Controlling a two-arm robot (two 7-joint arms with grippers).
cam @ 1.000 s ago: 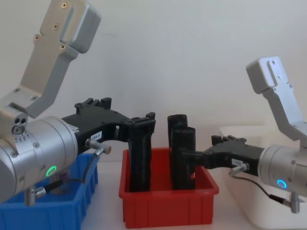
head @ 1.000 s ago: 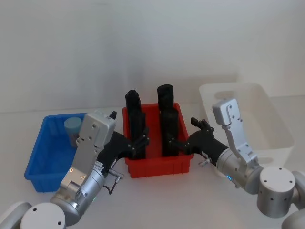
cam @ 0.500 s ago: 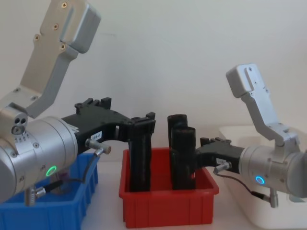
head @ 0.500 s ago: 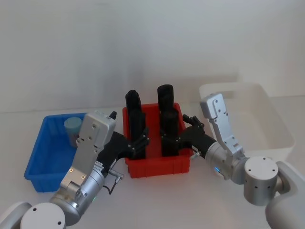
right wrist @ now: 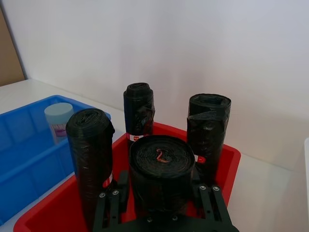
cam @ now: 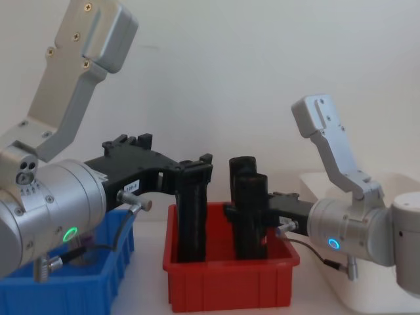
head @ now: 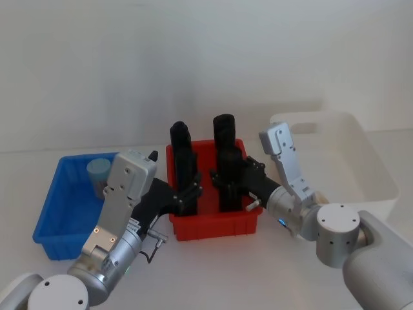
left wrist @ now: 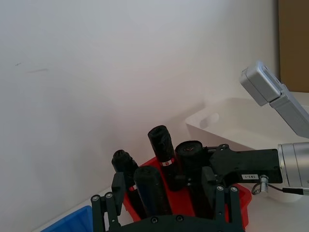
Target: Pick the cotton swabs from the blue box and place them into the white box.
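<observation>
In the head view one clear, blue-lidded tub of cotton swabs [head: 98, 172] is being left in the one low blue plastic box [head: 58, 226], at nine o'clock of the one red plastic bin [head: 213, 227], with the one tall white plastic box [head: 381, 187] at three o'clock; in the left wrist view the left gripper [left wrist: 164, 183] is being held spread and empty among four upright black rolls [left wrist: 161, 145]; in the right wrist view the right gripper [right wrist: 159, 188] is being closed around one roll, so the wrong item is probably being risked.

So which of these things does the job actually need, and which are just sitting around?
Needed:
- cotton swabs
- blue box
- white box

Sitting around:
- red bin
- black rolls standing in it, though both arms' jaws are at them
</observation>
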